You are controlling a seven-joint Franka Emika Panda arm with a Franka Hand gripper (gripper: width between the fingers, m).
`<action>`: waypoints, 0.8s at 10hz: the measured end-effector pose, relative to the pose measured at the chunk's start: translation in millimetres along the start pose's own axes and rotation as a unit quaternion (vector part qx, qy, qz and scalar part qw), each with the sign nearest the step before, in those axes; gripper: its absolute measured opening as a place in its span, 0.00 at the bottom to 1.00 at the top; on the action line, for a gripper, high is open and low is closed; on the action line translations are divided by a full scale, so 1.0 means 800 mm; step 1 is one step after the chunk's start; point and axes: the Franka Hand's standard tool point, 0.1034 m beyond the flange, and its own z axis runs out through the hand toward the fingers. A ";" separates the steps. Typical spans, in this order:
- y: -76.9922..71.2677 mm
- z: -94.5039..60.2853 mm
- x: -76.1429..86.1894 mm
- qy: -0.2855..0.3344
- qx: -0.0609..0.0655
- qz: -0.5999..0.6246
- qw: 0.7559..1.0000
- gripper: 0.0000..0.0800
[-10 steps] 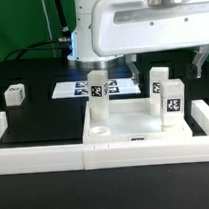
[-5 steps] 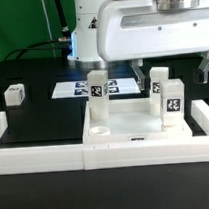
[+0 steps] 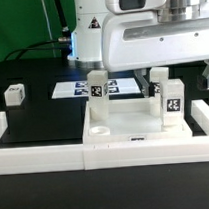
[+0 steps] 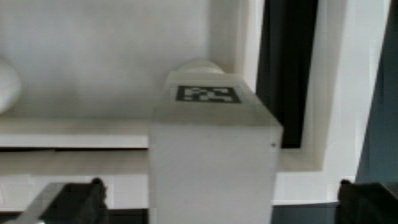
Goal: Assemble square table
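Leg-fitting, by the look: fingers (image 4: 365, 198) spread apart, holding nothing, astride an upright leg (image 4: 214, 150) on the slab (image 3: 129, 133), at the exterior view's right. Next: close squarely, twist it home. A loose leg (image 3: 14, 94) lies on the worktop (image 3: 43, 116), the exterior view's left.

A black table (image 3: 43, 121) bears a low white border wall (image 3: 41, 156) and the marker board (image 3: 67, 91), under a dim backdrop.
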 end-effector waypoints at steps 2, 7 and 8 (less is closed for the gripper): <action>0.000 0.000 0.000 0.000 0.000 0.012 1.000 0.65; -0.001 0.002 0.002 0.006 0.000 0.161 0.987 0.36; -0.002 0.004 0.008 0.033 0.004 0.223 0.974 0.36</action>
